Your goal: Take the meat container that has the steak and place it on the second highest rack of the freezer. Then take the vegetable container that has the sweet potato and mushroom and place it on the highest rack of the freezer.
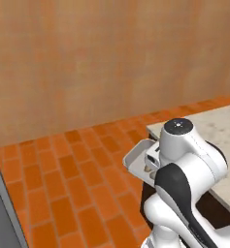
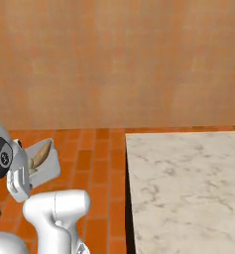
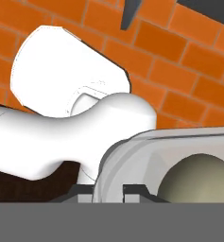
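Arm folded close over its own base, elbow high and hand turned down and back toward the robot. In the left base view the wrist hides the gripper [image 1: 153, 162], which sits against the near wall of the vegetable container [image 1: 134, 157]; the container is carried in the air, off the worktop [image 1: 218, 131] and beyond its left corner, above the brick floor [image 1: 63, 184]. In the right base view the same container [image 2: 52, 166] projects from behind the forearm, tilted, with the sweet potato [image 2: 41, 155] lying inside as an elongated tan shape. In the hand view the container's pale rim [image 3: 179, 142] curves just above the fingertips [image 3: 132, 190], and the rounded mushroom [image 3: 198, 182] rests inside it; the jaws pinch the container wall, one tip on each side.

Edges and free room: the marble worktop ends in a straight left edge, with open floor running from it to the wall [image 2: 114, 59]. A grey vertical panel [image 1: 2, 213] borders the floor at far left in the left base view.
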